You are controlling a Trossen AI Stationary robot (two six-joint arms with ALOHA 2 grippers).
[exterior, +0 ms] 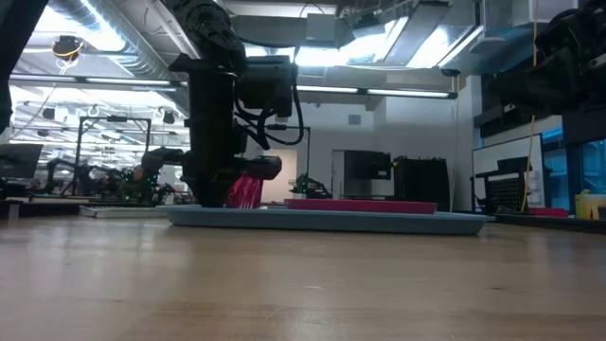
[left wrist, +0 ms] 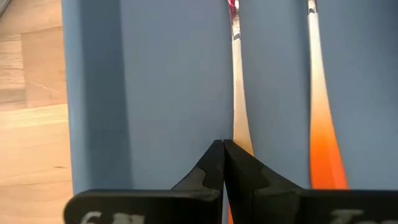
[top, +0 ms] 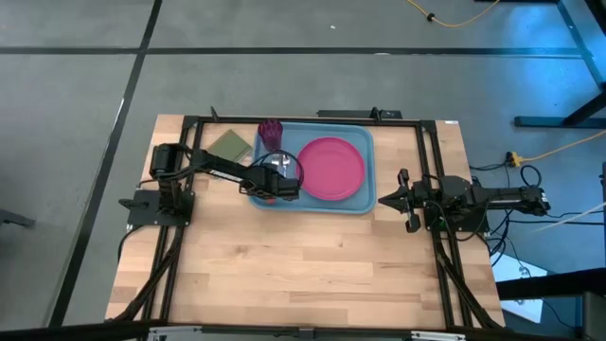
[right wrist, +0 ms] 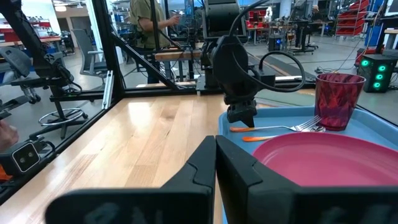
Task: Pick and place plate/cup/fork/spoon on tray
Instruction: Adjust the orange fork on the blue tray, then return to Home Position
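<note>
L gripper (top: pixel 276 186) is pinched shut on the fork (left wrist: pixel 239 112) handle, low over tray (top: pixel 365 204) at 9 o'clock of plate (top: pixel 331 169). Plate, cup (top: pixel 271 134), spoon (right wrist: pixel 280 129) already on tray; fork just needs release. R gripper (top: pixel 386 200) shut, empty, parked at 3 o'clock.

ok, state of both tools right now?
Left tool: shut on the fork handle over the tray.
Right tool: shut, empty.
</note>
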